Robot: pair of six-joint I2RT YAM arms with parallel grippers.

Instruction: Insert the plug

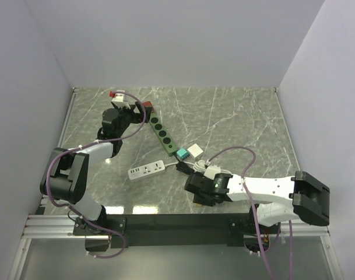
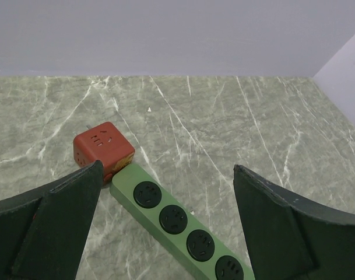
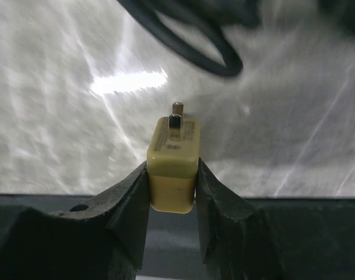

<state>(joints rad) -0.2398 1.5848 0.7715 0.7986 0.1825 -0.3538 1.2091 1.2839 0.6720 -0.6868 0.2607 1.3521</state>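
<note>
My right gripper (image 3: 172, 170) is shut on a small yellow plug (image 3: 172, 153), whose metal prongs point away from me over the marble table; in the top view this gripper (image 1: 190, 188) is near the front middle. A green power strip (image 1: 163, 133) with several black sockets lies diagonally at centre left. My left gripper (image 2: 165, 233) is open and hovers over the strip's far end (image 2: 183, 224), one finger on each side and not touching it. In the top view the left gripper (image 1: 140, 114) is at that end.
A red cube socket (image 2: 103, 150) touches the green strip's far end. A white power strip (image 1: 147, 170) lies near the front left of centre. A teal plug (image 1: 181, 154) and a white adapter (image 1: 194, 151) sit by the green strip's near end. A black cable (image 3: 189, 35) loops ahead of the yellow plug.
</note>
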